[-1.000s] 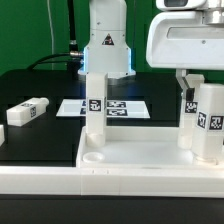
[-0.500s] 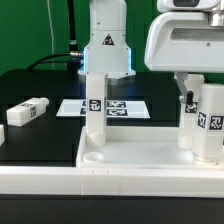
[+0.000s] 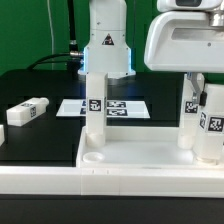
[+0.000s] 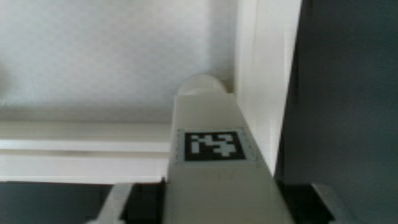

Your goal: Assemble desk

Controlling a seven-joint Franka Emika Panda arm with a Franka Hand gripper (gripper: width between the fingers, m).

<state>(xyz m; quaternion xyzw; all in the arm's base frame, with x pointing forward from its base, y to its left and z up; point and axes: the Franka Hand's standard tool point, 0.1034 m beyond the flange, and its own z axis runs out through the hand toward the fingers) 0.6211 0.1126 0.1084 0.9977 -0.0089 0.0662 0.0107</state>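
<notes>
Change since the earlier frame: the pincer (image 3: 211, 92) has been closing. Its visible finger (image 3: 199, 88), formerly standing clear of the near right leg (image 3: 212, 128) on the exterior view's left, is now pressing against that leg's side. All other parts are lying as before.

On the exterior view's left, a loose leg (image 3: 27, 112) is lying flat on the black counter (image 3: 40, 145), well apart from the tabletop (image 3: 130, 155). The tabletop is resting open side up at the near edge of the scene. Just beyond it, the marker board (image 3: 118, 107) is lying flat on the counter. The far left leg (image 3: 93, 105) is standing upright in the tabletop's far left corner, in front of the arm's base (image 3: 105, 50). Further right, the far right leg (image 3: 189, 112) is standing upright at the far right corner. At the right edge, the near right leg is standing upright under the pincer. Its foot appears seated in the tabletop's near right corner.

In the wrist view the near right leg (image 4: 214, 140) is filling the gap between the two fingers, which are clamping it from both sides, the jaws standing part-way closed.
</notes>
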